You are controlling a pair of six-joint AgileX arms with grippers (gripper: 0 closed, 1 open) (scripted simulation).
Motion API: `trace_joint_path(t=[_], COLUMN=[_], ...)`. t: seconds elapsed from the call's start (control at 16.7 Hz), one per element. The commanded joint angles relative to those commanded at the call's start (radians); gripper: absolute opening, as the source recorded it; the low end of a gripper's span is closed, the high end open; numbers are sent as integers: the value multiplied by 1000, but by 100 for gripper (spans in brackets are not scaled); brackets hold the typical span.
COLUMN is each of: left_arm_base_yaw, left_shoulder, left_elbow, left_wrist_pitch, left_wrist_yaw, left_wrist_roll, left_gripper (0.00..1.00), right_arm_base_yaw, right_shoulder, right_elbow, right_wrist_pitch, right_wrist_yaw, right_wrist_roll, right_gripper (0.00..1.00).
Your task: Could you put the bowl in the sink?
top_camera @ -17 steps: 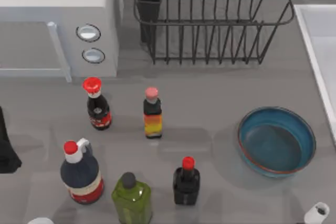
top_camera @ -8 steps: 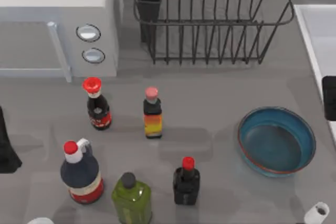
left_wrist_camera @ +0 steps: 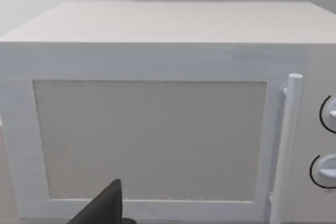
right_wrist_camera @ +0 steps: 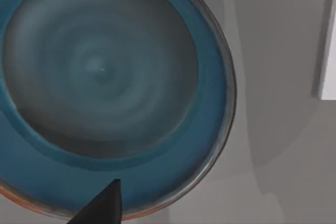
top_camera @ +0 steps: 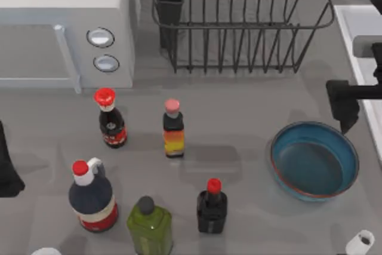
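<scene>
The blue bowl with its reddish-brown rim sits upright on the grey table at the right, just left of the white sink. My right gripper hovers above the bowl's far right rim, open, with one dark finger over the rim's edge and nothing between its jaws. In the right wrist view the bowl lies directly below, a fingertip shows over its rim, and the sink's white edge runs beside it. My left gripper is parked at the table's left edge, open.
A black wire dish rack stands behind the bowl, and a white microwave fills the back left, also close in front of the left wrist. Several bottles stand in the middle and front left. A white object lies at the front right corner.
My right arm has come in from the right edge and moved left, so its finger now hangs over the bowl's far right rim. The bowl and left arm have not moved.
</scene>
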Motion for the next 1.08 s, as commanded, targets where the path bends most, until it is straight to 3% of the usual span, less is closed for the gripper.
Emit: trace_joint_path(t=[0.42,0.9,1.08], left_arm_base_yaw=[0,0,0], left_shoulder=[0,0,0], left_elbow=[0,0,0], left_wrist_pitch=[0,0,0], left_wrist_yaw=[0,0,0], left_wrist_roll=[0,0,0], left_gripper=[100,100,100], right_arm_base_yaw=[-2,4,5], right_shoulder=[12,117,133], right_elbow=[-8,-229,-259], right_wrist_pitch=[11,345,385], right_wrist_yaw=[0,0,0], right_wrist_roll=[0,5,7], right_gripper=[100,100,100])
